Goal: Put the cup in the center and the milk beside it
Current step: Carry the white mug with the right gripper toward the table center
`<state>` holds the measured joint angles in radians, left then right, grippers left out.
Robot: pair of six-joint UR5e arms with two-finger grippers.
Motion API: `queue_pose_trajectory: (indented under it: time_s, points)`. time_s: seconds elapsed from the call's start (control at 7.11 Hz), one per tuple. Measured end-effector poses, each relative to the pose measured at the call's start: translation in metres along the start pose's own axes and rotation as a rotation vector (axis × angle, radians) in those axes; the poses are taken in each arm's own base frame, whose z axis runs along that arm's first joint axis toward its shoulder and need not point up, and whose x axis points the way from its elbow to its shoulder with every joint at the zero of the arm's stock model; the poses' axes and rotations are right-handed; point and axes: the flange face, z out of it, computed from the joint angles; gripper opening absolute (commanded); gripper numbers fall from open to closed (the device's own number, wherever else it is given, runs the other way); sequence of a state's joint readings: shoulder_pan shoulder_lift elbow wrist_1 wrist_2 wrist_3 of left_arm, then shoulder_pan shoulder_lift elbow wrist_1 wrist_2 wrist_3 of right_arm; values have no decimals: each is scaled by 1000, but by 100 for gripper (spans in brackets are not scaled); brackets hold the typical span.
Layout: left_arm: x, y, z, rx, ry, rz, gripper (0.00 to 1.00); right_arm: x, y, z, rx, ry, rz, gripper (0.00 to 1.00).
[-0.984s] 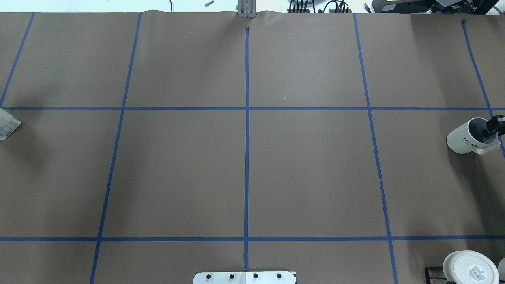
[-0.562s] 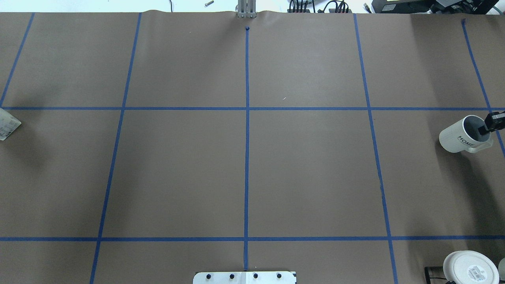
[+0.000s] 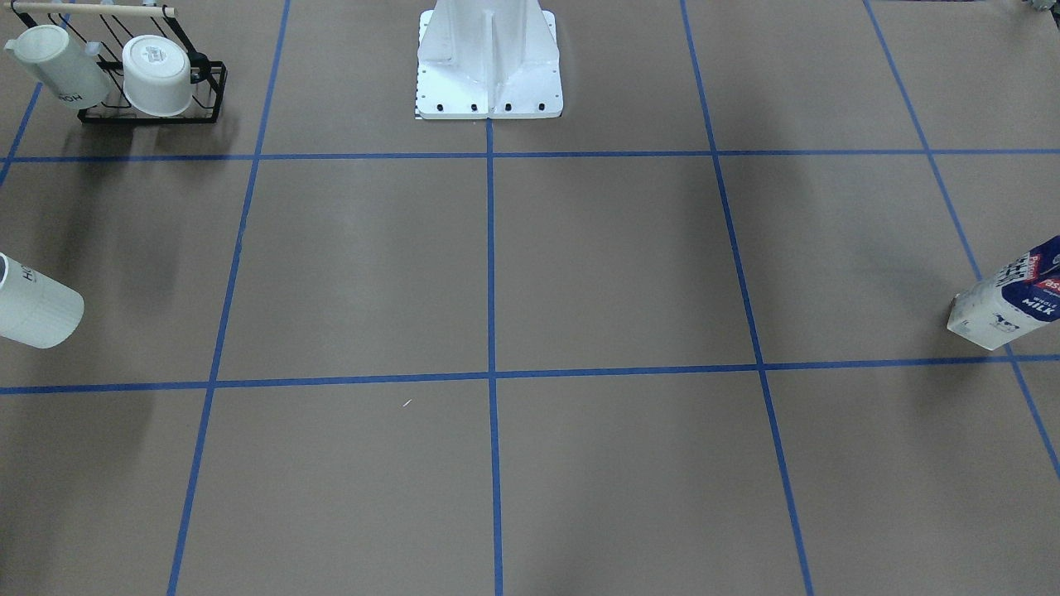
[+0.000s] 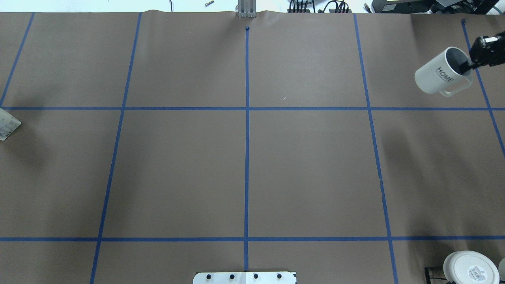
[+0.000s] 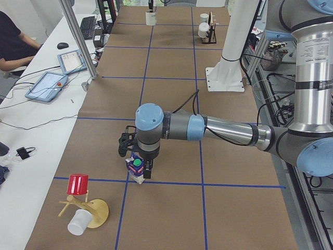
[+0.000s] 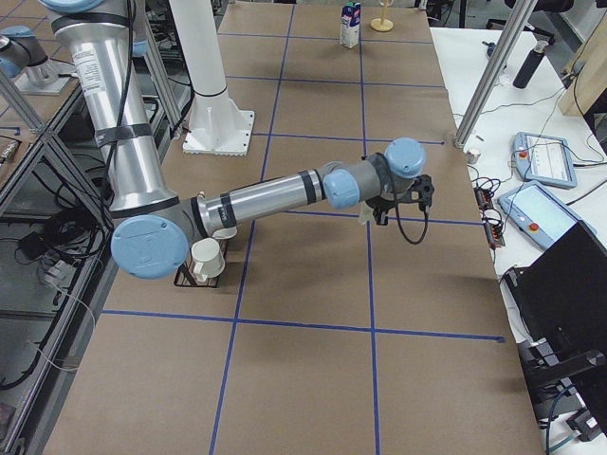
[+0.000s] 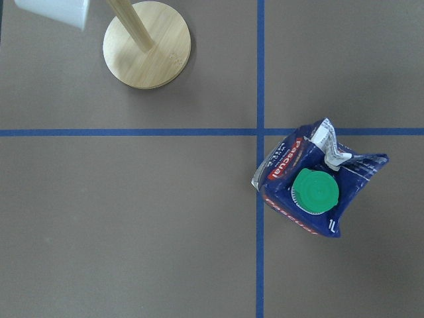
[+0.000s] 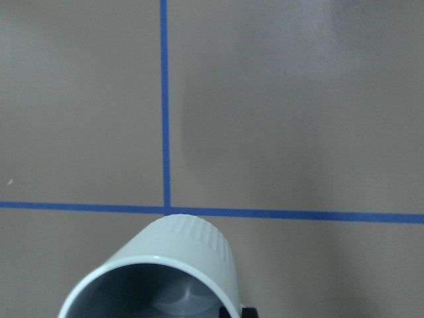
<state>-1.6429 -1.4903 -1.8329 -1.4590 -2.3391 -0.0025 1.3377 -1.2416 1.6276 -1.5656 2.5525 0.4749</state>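
The cup (image 4: 438, 75) is a white mug with "HOME" lettering, a dark grey inside and a loop handle. My right gripper (image 4: 466, 67) is shut on its rim and holds it tilted above the table at the far right. The cup also shows in the right wrist view (image 8: 159, 271) and at the front-facing view's left edge (image 3: 33, 310). The milk (image 7: 311, 179), a navy-and-white carton with a green cap, stands on a blue line at the table's left end (image 3: 1006, 298). My left gripper (image 5: 139, 156) hovers right over it; I cannot tell whether it is open or shut.
A black rack (image 3: 149, 112) near the robot's right holds a taller lettered mug (image 3: 58, 66) and a wide white cup (image 3: 157, 74). A wooden mug tree (image 5: 96, 213) with a red cup (image 5: 78, 183) stands beyond the milk. The robot's base (image 3: 489, 58) is at the middle of the table's near edge.
My right gripper has lifted the cup and carried it away from the robot and slightly toward the centre. The milk has not moved.
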Motion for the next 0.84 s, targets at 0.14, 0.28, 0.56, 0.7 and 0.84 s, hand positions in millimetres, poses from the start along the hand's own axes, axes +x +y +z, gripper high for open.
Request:
queue_pose_trajectory:
  time_s: [0.14,0.28,0.56,0.7,0.84]
  points:
    - [1,-1,0,0,15,-1,98,-76,-32,9,-8,63,-13,0]
    - [2,-2,0,-1,20,-1,98,-154,-48,30,-15,105,-10,0]
    - [-1,-3,3,-6,23,-7,98,-293,-34,89,-31,143,3,0]
    - [-3,-2,6,-11,23,-12,98,-346,-13,127,-38,167,-6,0]
    - [-5,-2,8,-15,24,-15,98,-381,11,166,-41,189,-29,0]
